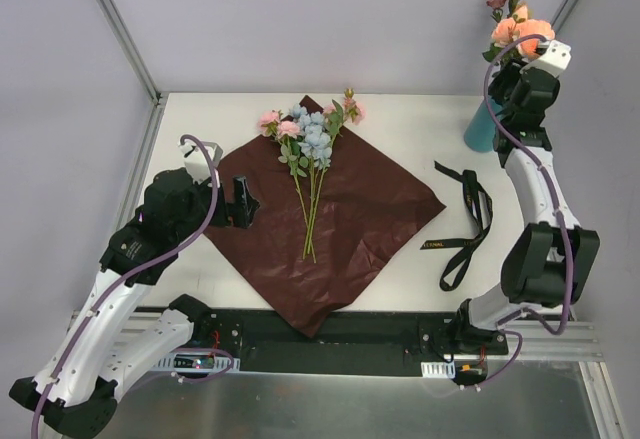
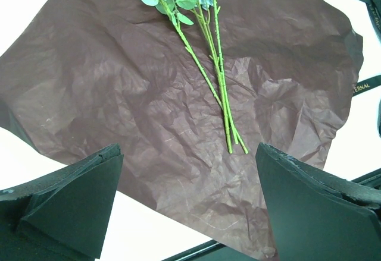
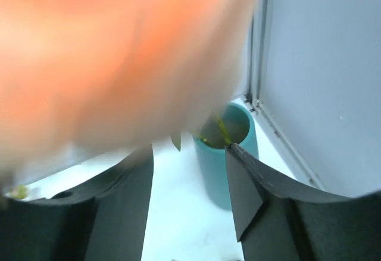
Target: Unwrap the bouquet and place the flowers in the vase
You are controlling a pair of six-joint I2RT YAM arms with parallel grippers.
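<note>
The right pincer [image 3: 189,148] hung half parted just above the vase [image 3: 209,175], gripping nothing. Peach flowers [image 1: 520,31] stood in the vase. Far left of the vase, the left pincer [image 2: 189,149] gaped wide, empty.

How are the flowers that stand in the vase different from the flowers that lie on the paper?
The vase flowers stand upright, stems inside the teal vase; the paper flowers lie flat on the maroon paper. The vase flowers are peach and mauve; the paper flowers are mostly pale blue and pink. Both have thin green stems.
</note>
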